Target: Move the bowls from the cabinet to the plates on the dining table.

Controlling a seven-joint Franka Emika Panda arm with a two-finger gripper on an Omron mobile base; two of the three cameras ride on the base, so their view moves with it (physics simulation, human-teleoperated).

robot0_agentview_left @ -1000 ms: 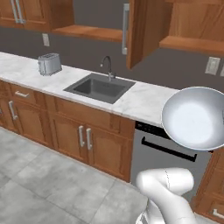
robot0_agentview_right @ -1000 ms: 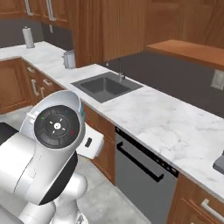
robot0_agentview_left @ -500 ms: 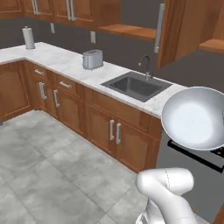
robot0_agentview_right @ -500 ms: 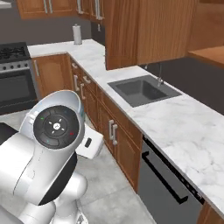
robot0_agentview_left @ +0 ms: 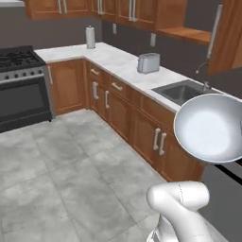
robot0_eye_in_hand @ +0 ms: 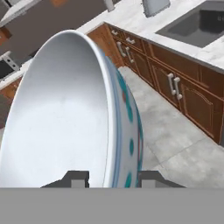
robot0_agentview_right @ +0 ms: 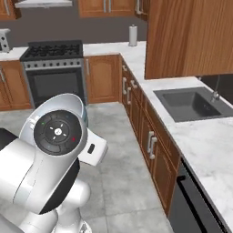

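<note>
At the right edge of the left base frame, the white bowl with blue patterning (robot0_agentview_left: 211, 127) rides tipped on edge, carried.

In the hand view the gripper (robot0_eye_in_hand: 109, 178) has its jaws closed on the bowl's rim, one tip on each side of the wall. My read: that thin rim hold could let the bowl swing or slip while the base drives, and it hangs over open floor, clear of the marble counter (robot0_agentview_left: 142, 75) by the sink (robot0_agentview_left: 185, 90).

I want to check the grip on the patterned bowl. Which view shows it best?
The hand view: the gripper is shut on the bowl, one finger either side of its rim, blue pattern visible. The left base view shows the bowl's pale inside facing the camera.
</note>
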